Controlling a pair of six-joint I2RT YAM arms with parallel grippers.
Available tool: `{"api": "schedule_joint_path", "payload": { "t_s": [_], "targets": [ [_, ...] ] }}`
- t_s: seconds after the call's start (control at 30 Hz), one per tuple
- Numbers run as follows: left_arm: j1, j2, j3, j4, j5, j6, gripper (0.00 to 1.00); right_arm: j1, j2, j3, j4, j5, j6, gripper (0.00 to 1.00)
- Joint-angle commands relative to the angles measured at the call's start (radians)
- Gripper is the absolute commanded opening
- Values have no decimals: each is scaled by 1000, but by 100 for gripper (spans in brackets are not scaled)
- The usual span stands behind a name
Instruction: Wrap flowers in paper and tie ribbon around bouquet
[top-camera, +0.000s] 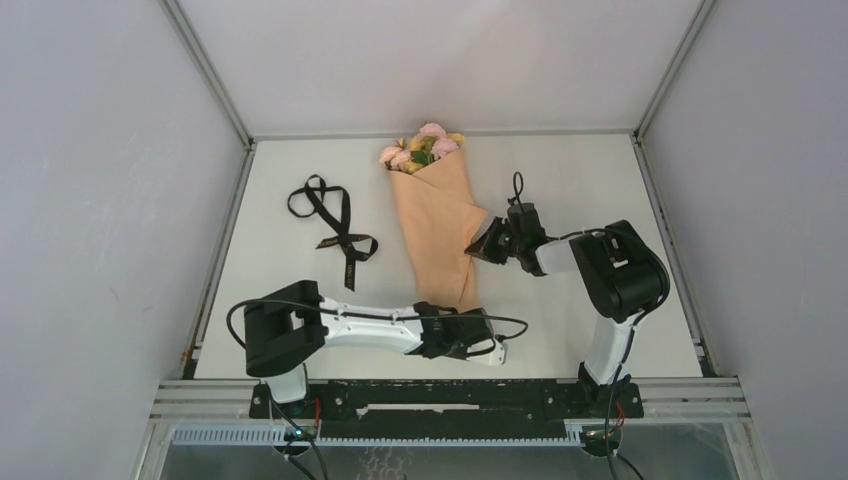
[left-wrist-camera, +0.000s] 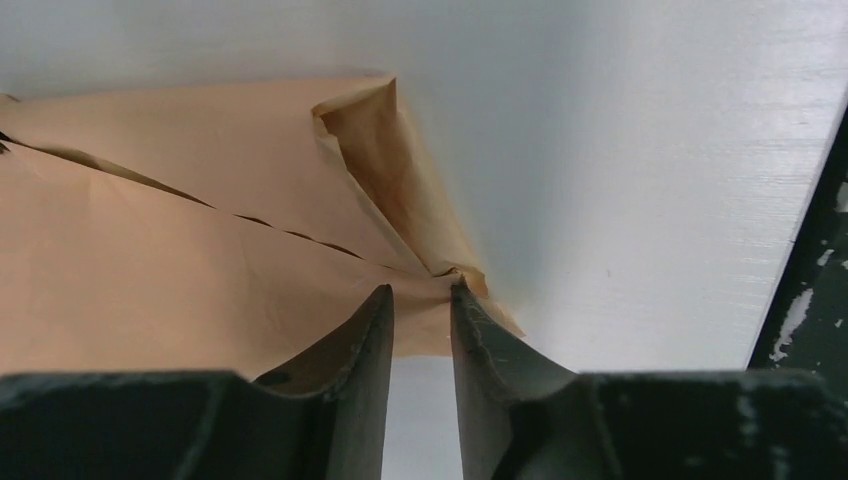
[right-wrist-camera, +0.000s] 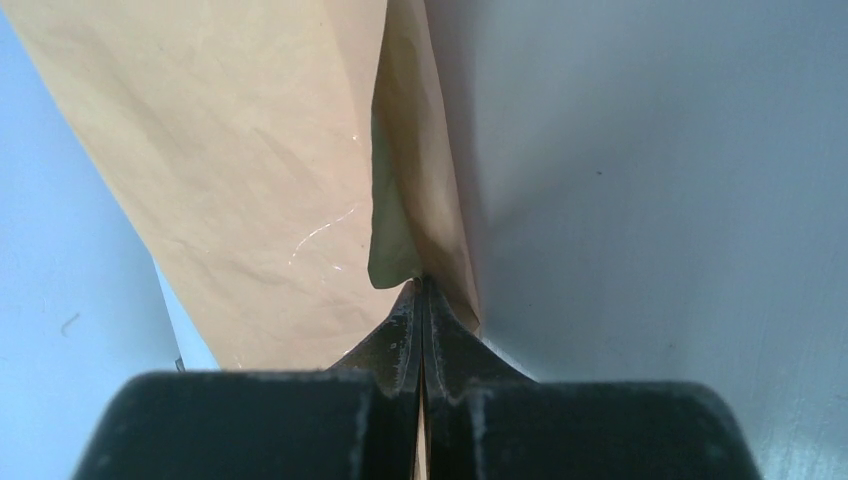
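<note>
The bouquet (top-camera: 435, 225) lies along the middle of the table, a cone of peach-orange paper (left-wrist-camera: 180, 250) with the pink and yellow flowers (top-camera: 425, 148) at its far, wide end. My right gripper (right-wrist-camera: 418, 282) is shut on the paper's (right-wrist-camera: 230, 150) right-hand flap, where a strip of the green face (right-wrist-camera: 385, 250) shows. In the top view this right gripper (top-camera: 482, 245) sits at the cone's right corner. My left gripper (left-wrist-camera: 421, 288) is at the narrow near end, jaws apart, with the paper's crumpled tip lying across the fingertips. From above, the left gripper (top-camera: 465, 318) is just below the cone. The black ribbon (top-camera: 335, 228) lies loose to the left.
Grey walls close in the white table (top-camera: 600, 180) on the left, back and right. A black rail (left-wrist-camera: 810, 300) runs along the near edge, close to the left gripper's right side. The ribbon lies between the bouquet and the left wall.
</note>
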Motion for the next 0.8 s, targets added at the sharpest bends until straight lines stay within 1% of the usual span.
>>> {"api": "schedule_joint_path", "payload": {
  "t_s": [0.0,0.07,0.13,0.2,0.27,0.33,0.4,0.47,0.5,0.53,0.6,0.67,0.73,0.77],
  "targets": [
    [-51,14,-9,-76,36,20,37,3,-20,-23,-39,50,-1,0],
    [-57,2,21,-110,36,25,42,7,-22,-25,-35,49,1,0],
    [-56,-20,70,-173,48,28,42,9,-25,-26,-38,51,2,0],
    [-47,-49,142,-282,97,32,41,13,-29,-27,-44,55,-3,0],
    [-13,-81,223,-403,202,56,41,16,-36,-35,-40,58,0,0],
    [57,-108,292,-489,347,93,41,15,-44,-46,-34,59,3,0],
    [147,-120,335,-503,451,111,42,13,-53,-53,-30,59,6,0],
    [237,-111,346,-419,446,72,42,14,-62,-55,-33,59,5,0],
    [265,-100,333,-317,388,25,42,14,-65,-55,-34,59,5,0],
    [278,-80,306,-165,313,-20,42,14,-68,-55,-35,61,5,0],
    [274,-21,262,-10,164,1,44,14,-71,-55,-34,60,9,0],
    [257,46,240,82,66,35,48,18,-76,-55,-37,58,12,0],
    [243,96,228,125,35,63,51,19,-86,-59,-42,59,11,0],
    [234,110,213,142,35,81,53,19,-91,-61,-46,59,11,2]
  ]
}}
